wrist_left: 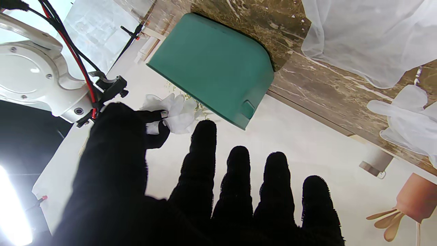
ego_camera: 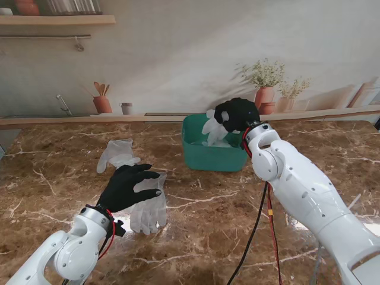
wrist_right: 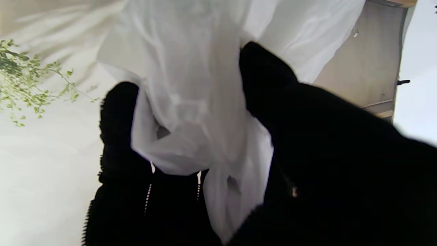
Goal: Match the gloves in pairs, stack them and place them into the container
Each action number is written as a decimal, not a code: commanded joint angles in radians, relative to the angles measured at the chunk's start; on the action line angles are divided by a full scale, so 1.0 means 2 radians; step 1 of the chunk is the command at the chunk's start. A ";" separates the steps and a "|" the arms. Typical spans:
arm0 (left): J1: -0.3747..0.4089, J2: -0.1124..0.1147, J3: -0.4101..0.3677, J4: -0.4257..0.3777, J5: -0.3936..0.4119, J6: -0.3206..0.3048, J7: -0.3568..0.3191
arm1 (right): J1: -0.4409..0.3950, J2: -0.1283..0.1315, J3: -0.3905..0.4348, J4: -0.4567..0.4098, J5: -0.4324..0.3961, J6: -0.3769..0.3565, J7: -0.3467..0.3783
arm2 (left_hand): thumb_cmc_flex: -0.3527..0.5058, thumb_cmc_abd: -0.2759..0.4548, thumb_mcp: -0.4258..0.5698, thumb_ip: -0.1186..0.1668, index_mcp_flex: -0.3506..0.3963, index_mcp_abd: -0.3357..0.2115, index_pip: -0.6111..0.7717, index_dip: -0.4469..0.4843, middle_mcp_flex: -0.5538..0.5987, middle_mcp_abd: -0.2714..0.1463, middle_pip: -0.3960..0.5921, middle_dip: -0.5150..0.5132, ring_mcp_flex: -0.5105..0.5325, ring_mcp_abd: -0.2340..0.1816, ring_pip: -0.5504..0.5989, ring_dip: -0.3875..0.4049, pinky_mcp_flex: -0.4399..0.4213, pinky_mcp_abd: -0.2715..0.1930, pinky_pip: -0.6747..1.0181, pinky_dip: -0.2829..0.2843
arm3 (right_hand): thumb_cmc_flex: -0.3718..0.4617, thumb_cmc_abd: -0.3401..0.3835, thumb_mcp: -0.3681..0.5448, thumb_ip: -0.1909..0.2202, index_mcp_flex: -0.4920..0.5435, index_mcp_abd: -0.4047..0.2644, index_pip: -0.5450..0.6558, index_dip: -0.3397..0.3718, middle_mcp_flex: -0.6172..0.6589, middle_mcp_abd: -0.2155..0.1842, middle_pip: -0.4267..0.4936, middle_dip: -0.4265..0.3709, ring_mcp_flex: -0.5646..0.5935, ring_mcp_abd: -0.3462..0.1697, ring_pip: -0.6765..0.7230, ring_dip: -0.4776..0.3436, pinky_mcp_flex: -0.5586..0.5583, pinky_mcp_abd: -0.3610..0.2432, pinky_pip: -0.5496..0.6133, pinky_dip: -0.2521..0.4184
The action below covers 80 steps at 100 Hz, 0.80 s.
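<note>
**Right hand grips gloves over container, left hand open above a glove**

Lower left of the stand view: left hand (ego_camera: 129, 187), fingers spread and holding nothing, hovers above the near glove (ego_camera: 149, 208) lying flat on the brown marble desk (ego_camera: 208, 237). Just beyond it, toward upper left, a second glove (ego_camera: 117, 154) lies on the desk, apart from the first. Centre frame, farther back: green container (ego_camera: 212, 155) near the desk's rear edge. Over its right rim the right hand (ego_camera: 237, 114) is closed around bunched white gloves (ego_camera: 214, 127), which hang down into the container. Right wrist view: fingers (wrist_right: 117, 112) and thumb pinch the white material (wrist_right: 191, 102) between them.
</note>
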 commanded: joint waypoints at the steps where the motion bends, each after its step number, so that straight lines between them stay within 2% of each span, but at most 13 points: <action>1: 0.007 0.002 -0.005 -0.004 0.004 0.003 -0.001 | 0.019 -0.008 -0.011 0.027 0.011 0.006 0.000 | 0.002 0.020 -0.024 0.013 0.001 -0.011 0.001 0.006 -0.003 -0.015 -0.013 -0.007 -0.016 -0.027 -0.020 -0.007 -0.009 -0.006 -0.016 0.007 | 0.027 0.009 0.008 0.019 0.000 -0.002 0.007 -0.006 0.001 -0.020 0.010 0.012 0.013 -0.011 0.005 0.010 -0.003 -0.010 0.010 0.013; 25: 0.015 0.002 -0.012 -0.008 0.008 0.007 0.000 | 0.072 -0.024 -0.061 0.106 0.044 0.019 -0.012 | 0.003 0.020 -0.024 0.013 0.000 -0.010 0.000 0.005 -0.003 -0.015 -0.014 -0.007 -0.017 -0.028 -0.021 -0.008 -0.010 -0.007 -0.019 0.008 | 0.024 0.015 0.006 0.019 -0.011 0.002 0.002 -0.016 -0.005 -0.016 0.011 0.010 0.004 -0.009 0.003 0.011 -0.011 -0.012 0.005 0.015; 33: 0.016 0.003 -0.013 -0.010 0.009 0.009 -0.001 | 0.085 -0.027 -0.076 0.129 0.052 0.021 -0.011 | 0.002 0.020 -0.024 0.013 0.000 -0.010 -0.001 0.005 -0.005 -0.015 -0.015 -0.008 -0.018 -0.029 -0.021 -0.008 -0.010 -0.007 -0.020 0.009 | 0.012 0.014 -0.001 0.016 -0.035 0.004 -0.004 -0.058 -0.021 -0.012 0.002 -0.005 -0.013 -0.005 -0.009 0.000 -0.028 -0.011 -0.008 0.016; 40: 0.017 0.003 -0.013 -0.011 0.009 0.011 -0.002 | 0.092 -0.030 -0.085 0.143 0.063 0.023 -0.005 | 0.002 0.020 -0.024 0.013 0.000 -0.010 -0.001 0.005 -0.004 -0.015 -0.015 -0.008 -0.018 -0.028 -0.021 -0.008 -0.010 -0.007 -0.020 0.009 | -0.008 0.009 -0.006 0.008 -0.071 0.026 -0.025 -0.138 -0.038 -0.002 -0.022 -0.023 -0.033 -0.001 -0.038 -0.008 -0.051 -0.006 -0.024 0.014; 41: 0.017 0.003 -0.013 -0.011 0.009 0.011 -0.002 | 0.092 -0.030 -0.086 0.144 0.063 0.024 -0.004 | 0.002 0.019 -0.024 0.013 0.000 -0.011 -0.001 0.005 -0.004 -0.016 -0.015 -0.008 -0.018 -0.028 -0.021 -0.008 -0.010 -0.007 -0.020 0.009 | -0.008 0.009 -0.006 0.008 -0.071 0.026 -0.025 -0.138 -0.038 -0.002 -0.022 -0.023 -0.033 -0.001 -0.038 -0.008 -0.051 -0.006 -0.024 0.014; 42: 0.017 0.003 -0.013 -0.011 0.009 0.011 -0.002 | 0.093 -0.030 -0.087 0.145 0.064 0.024 -0.002 | 0.002 0.020 -0.024 0.013 0.000 -0.011 -0.001 0.005 -0.005 -0.016 -0.015 -0.008 -0.019 -0.028 -0.021 -0.008 -0.010 -0.007 -0.020 0.009 | -0.028 0.008 -0.004 0.002 -0.086 0.039 -0.036 -0.173 -0.049 0.001 -0.032 -0.034 -0.045 -0.004 -0.054 -0.009 -0.065 -0.002 -0.034 0.014; 45: 0.016 0.003 -0.013 -0.011 0.009 0.012 -0.003 | 0.092 -0.029 -0.088 0.144 0.065 0.028 0.006 | 0.002 0.020 -0.024 0.013 0.000 -0.010 -0.001 0.005 -0.006 -0.015 -0.015 -0.008 -0.019 -0.028 -0.022 -0.008 -0.011 -0.007 -0.021 0.009 | -0.049 0.012 -0.003 0.003 -0.093 0.051 -0.055 -0.194 -0.060 0.002 -0.039 -0.046 -0.057 -0.008 -0.068 -0.014 -0.079 0.001 -0.042 0.014; 46: 0.016 0.003 -0.013 -0.011 0.009 0.012 -0.003 | 0.091 -0.028 -0.088 0.143 0.065 0.030 0.009 | 0.002 0.020 -0.024 0.013 0.000 -0.010 -0.001 0.005 -0.006 -0.016 -0.015 -0.008 -0.020 -0.028 -0.022 -0.008 -0.011 -0.006 -0.021 0.009 | -0.076 0.015 -0.001 0.011 -0.094 0.063 -0.087 -0.201 -0.073 0.002 -0.036 -0.075 -0.070 -0.010 -0.079 -0.027 -0.095 0.004 -0.050 0.018; 48: 0.016 0.003 -0.014 -0.011 0.009 0.012 -0.003 | 0.091 -0.028 -0.088 0.144 0.065 0.030 0.012 | 0.002 0.020 -0.024 0.013 0.000 -0.010 -0.001 0.006 -0.006 -0.015 -0.015 -0.008 -0.020 -0.028 -0.022 -0.008 -0.011 -0.007 -0.022 0.009 | -0.099 0.019 0.001 0.025 -0.093 0.072 -0.117 -0.204 -0.081 0.002 -0.038 -0.103 -0.080 -0.010 -0.084 -0.036 -0.108 0.006 -0.056 0.023; 50: 0.016 0.003 -0.014 -0.011 0.009 0.012 -0.003 | 0.090 -0.027 -0.088 0.145 0.065 0.030 0.013 | 0.002 0.020 -0.024 0.013 0.000 -0.011 -0.001 0.006 -0.006 -0.016 -0.015 -0.008 -0.020 -0.028 -0.022 -0.009 -0.011 -0.006 -0.022 0.009 | -0.121 0.023 0.003 0.053 -0.091 0.078 -0.142 -0.199 -0.087 0.002 -0.039 -0.122 -0.088 -0.010 -0.088 -0.041 -0.119 0.008 -0.061 0.025; 53: 0.016 0.003 -0.014 -0.011 0.009 0.012 -0.003 | 0.088 -0.026 -0.088 0.144 0.064 0.029 0.015 | 0.001 0.020 -0.024 0.013 0.000 -0.011 -0.001 0.006 -0.006 -0.016 -0.016 -0.008 -0.020 -0.028 -0.022 -0.009 -0.011 -0.006 -0.023 0.009 | -0.160 0.032 -0.010 0.064 -0.101 0.083 -0.174 -0.194 -0.099 0.003 -0.048 -0.139 -0.106 -0.007 -0.102 -0.048 -0.141 0.010 -0.073 0.026; 64: 0.015 0.003 -0.014 -0.010 0.009 0.011 -0.003 | 0.076 -0.019 -0.078 0.127 0.059 0.033 0.035 | 0.001 0.019 -0.024 0.013 -0.001 -0.011 -0.001 0.006 -0.007 -0.016 -0.016 -0.009 -0.021 -0.029 -0.023 -0.009 -0.011 -0.006 -0.025 0.010 | -0.232 0.050 -0.046 0.064 -0.139 0.091 -0.237 -0.207 -0.132 0.004 -0.085 -0.169 -0.152 0.003 -0.154 -0.075 -0.195 0.011 -0.113 0.026; 80: 0.014 0.003 -0.013 -0.009 0.008 0.008 -0.005 | 0.063 -0.009 -0.063 0.108 0.045 0.030 0.049 | 0.000 0.019 -0.024 0.014 0.000 -0.013 -0.001 0.007 -0.007 -0.015 -0.016 -0.009 -0.021 -0.028 -0.023 -0.009 -0.011 -0.006 -0.027 0.011 | -0.268 0.054 -0.058 0.062 -0.152 0.088 -0.257 -0.219 -0.146 0.005 -0.106 -0.184 -0.170 0.005 -0.177 -0.085 -0.216 0.010 -0.132 0.027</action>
